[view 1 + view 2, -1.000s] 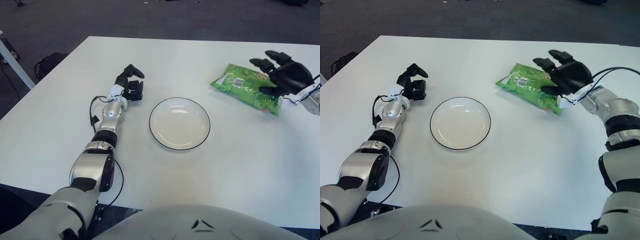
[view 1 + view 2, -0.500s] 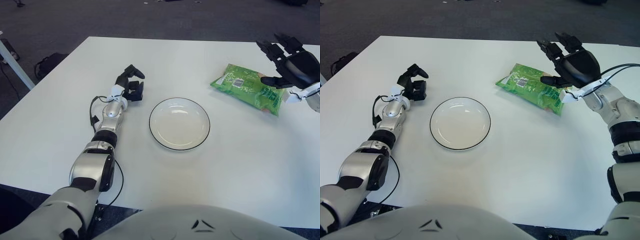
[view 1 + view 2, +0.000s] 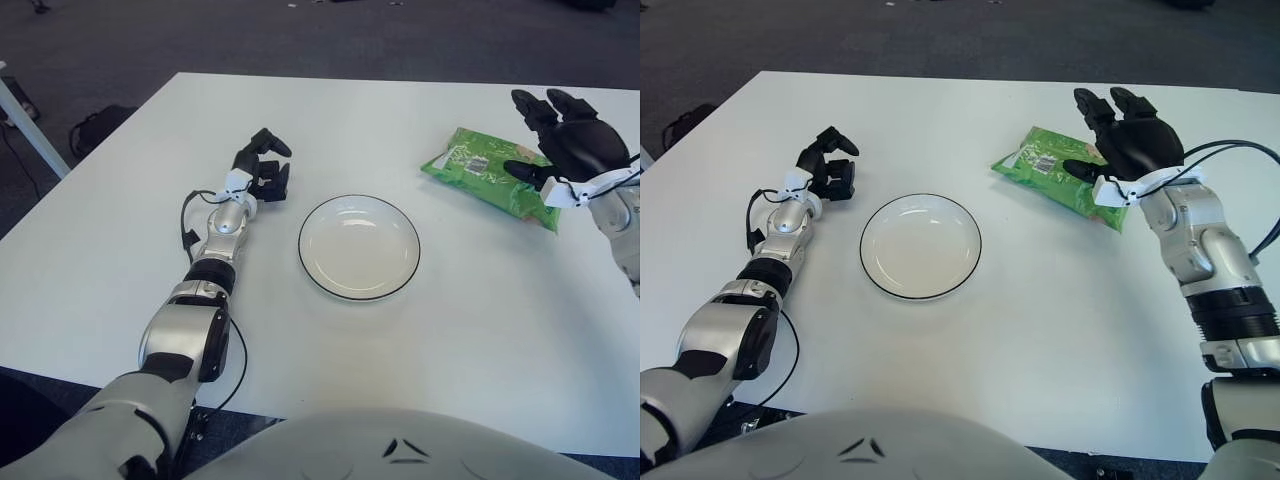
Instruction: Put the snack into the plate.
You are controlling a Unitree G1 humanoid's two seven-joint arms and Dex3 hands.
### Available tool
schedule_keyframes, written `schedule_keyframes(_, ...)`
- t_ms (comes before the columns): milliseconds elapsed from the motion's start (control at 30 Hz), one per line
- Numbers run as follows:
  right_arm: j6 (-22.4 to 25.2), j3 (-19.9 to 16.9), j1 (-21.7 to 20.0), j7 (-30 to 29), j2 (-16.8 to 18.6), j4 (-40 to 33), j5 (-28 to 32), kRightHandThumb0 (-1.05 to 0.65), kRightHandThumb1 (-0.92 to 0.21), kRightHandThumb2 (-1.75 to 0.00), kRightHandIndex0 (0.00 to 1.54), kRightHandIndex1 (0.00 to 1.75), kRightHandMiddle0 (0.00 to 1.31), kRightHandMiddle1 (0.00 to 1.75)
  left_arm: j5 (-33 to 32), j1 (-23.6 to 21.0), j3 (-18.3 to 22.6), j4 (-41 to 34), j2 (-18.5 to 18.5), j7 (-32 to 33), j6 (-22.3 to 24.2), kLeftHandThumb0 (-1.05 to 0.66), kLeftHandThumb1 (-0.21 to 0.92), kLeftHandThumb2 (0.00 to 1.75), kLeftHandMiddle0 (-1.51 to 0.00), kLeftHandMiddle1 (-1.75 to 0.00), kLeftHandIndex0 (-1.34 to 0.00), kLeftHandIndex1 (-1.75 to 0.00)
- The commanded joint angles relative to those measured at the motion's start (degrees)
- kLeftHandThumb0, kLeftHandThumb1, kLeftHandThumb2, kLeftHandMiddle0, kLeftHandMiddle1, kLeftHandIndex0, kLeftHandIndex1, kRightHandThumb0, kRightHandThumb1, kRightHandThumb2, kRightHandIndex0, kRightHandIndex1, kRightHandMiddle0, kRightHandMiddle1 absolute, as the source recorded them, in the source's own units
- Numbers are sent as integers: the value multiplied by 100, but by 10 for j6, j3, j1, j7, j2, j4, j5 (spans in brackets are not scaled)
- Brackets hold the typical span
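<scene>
The green snack packet (image 3: 1060,176) lies flat on the tabletop (image 3: 1040,330), well right of the empty plate (image 3: 920,246), with the right hand (image 3: 1127,146) spread over its far end, nothing grasped, and the left hand (image 3: 830,172) loosely curled left of the plate, so everything remains undone.

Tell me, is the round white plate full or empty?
Empty. The round white plate with the dark rim shows only its bare inside; the green snack bag lies flat on the table, under the open right hand.
</scene>
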Motion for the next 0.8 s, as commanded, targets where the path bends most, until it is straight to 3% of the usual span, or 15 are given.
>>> schedule_keyframes(0,40,-5,4,33,8,-25,-13,-105,-92,-91,0,0,0,0,13,59,-8,33,-8,5,-2,-44,43,117,-119,-175,-52,-175)
schedule_keyframes(233,119,17,-4,104,18,-55,-62,-105,-92,-93,0,0,0,0,13,59,-10,34,-7,7,-1,-44,43,117,-121,-175,-52,-175)
schedule_keyframes(400,184,54,-31,163,33,-84,-136,-105,-92,-92,0,0,0,0,10,59,-8,34,-9,6,0,-44,43,118,-121,-175,-52,-175)
schedule_keyframes(633,218,79,-51,241,35,-98,-186,-105,-92,-91,1,1,0,0,2,58,-4,37,-11,-7,1,-44,44,117,-121,-175,-52,-175)
schedule_keyframes(767,210,95,-73,252,39,-58,-198,-105,-92,-92,4,2,0,0,-4,59,-1,38,-11,-16,0,-44,45,115,-121,-175,-51,-175)
